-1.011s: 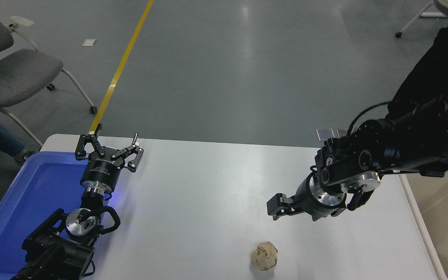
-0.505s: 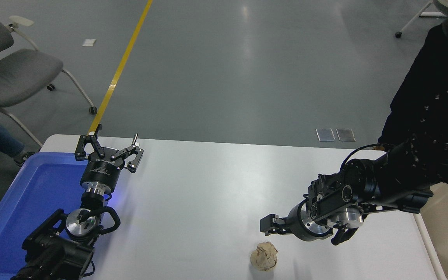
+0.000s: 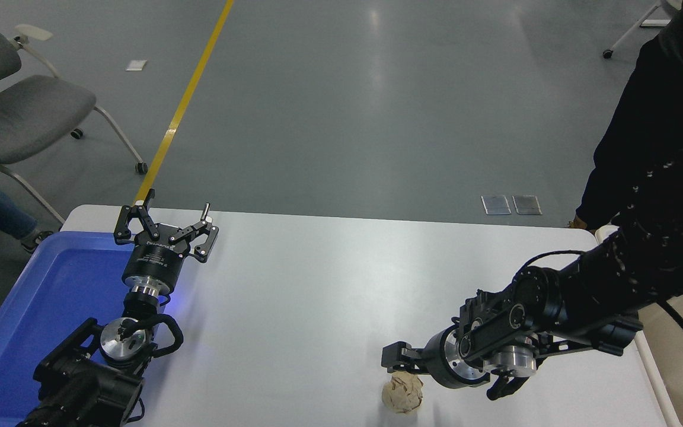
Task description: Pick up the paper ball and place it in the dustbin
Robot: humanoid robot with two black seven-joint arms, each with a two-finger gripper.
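Paper ball, item of the task: tan, crumpled, lay on the white table at about five o'clock of the table's middle, close to the near edge. Listed from nine o'clock across to three o'clock: grey chair on the floor beyond the far left corner; blue tray at the table's left side; left gripper, parked by the tray's right edge at roughly ten o'clock, fingers spread apart and holding nothing; yellow floor line running away toward twelve o'clock; the ball itself; right gripper, low over the table at the ball's twelve o'clock, its tip overlapping the ball's top edge, whether the fingers stood apart or together could not be told, nor whether they touched the paper; person in dark clothing at two o'clock; dustbin, only a strip of white rim and beige inside showing at the right edge, about three to four o'clock. Handling, by judgement: very light, soft, compressible, not fragile, wrinkled surface likely to grip well; apt to roll or skid if nudged from one side. Best taken across its widest middle, fingers either side, with a modest squeeze.
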